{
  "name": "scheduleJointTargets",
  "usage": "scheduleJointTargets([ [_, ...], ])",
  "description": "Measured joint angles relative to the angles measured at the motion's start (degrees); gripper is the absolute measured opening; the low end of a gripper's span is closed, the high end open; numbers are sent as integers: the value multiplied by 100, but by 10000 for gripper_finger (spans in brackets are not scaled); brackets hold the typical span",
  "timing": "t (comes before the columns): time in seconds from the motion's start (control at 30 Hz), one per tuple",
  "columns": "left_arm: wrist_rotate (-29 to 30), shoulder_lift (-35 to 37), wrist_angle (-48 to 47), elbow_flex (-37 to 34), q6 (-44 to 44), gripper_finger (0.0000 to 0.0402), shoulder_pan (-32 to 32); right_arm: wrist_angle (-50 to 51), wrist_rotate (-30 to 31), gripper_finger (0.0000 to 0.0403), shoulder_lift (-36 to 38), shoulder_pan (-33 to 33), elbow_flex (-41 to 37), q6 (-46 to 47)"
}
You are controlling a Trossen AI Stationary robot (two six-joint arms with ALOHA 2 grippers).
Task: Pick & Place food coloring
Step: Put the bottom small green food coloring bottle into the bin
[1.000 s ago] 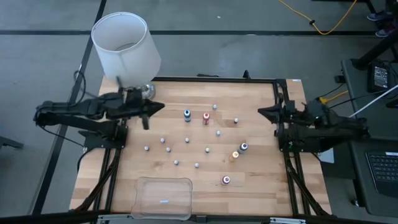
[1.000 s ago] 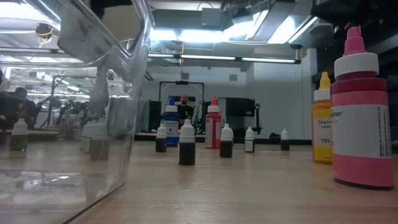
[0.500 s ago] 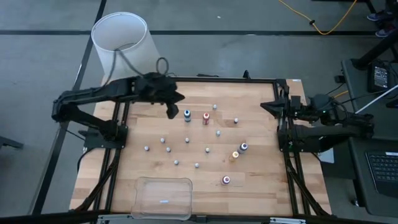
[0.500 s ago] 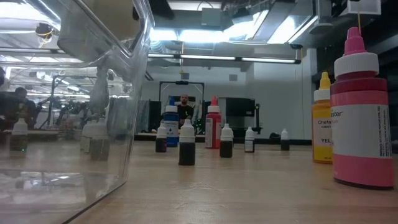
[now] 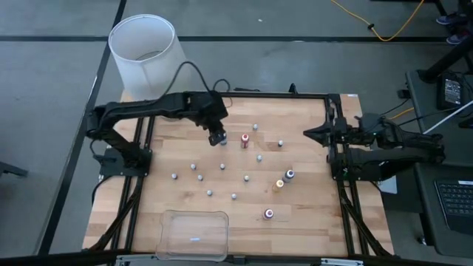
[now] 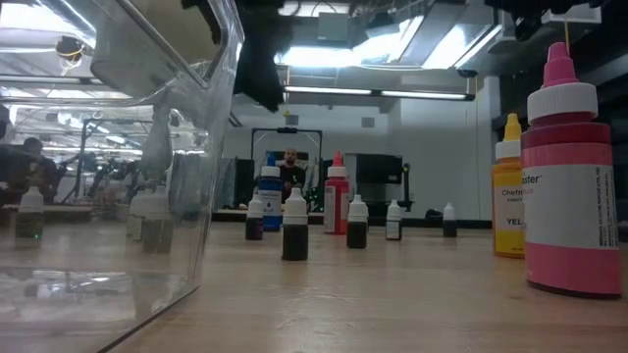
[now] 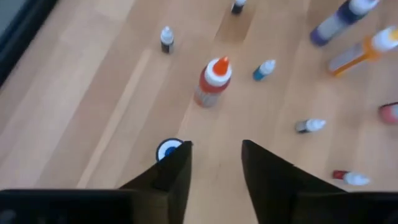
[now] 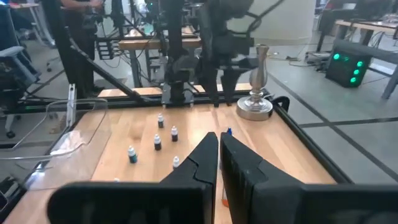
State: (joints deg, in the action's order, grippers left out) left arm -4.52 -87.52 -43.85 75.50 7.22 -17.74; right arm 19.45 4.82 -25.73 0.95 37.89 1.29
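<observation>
- Left claw (image 7: 214,163) released, poised over blue bottle (image 7: 168,149), off-centre.
- Risk: finger (image 7: 171,177) landing on cap, toppling bottle toward red bottle (image 7: 211,83).
- Right claw (image 8: 219,152) clenched, idle at table (image 5: 310,214) edge.

Left claw (image 5: 217,137) open, extended; right claw (image 5: 309,133) closed, waiting.

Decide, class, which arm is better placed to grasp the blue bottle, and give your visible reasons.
The left. The left gripper hangs open directly over the blue bottle, whose cap shows beside its fingers. The right gripper waits at the table's right edge, nearly closed and far from that bottle.
</observation>
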Motion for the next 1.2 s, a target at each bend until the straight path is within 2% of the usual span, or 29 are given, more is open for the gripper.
scheduleJointTargets([
  [0.23,326,-582,-82,2,-156,217,0,55,-2,23,-8,0,0,-10],
  [0.43,391,-1014,-165,0,-302,248,-11,255,0,23,-5,0,0,-8],
  [0.83,336,-1806,-108,-4,-648,251,-15,267,0,23,-5,-2,0,-25],
  [1.2,373,-1838,13,-2,-653,243,-95,268,0,23,-5,-2,0,-10],
])
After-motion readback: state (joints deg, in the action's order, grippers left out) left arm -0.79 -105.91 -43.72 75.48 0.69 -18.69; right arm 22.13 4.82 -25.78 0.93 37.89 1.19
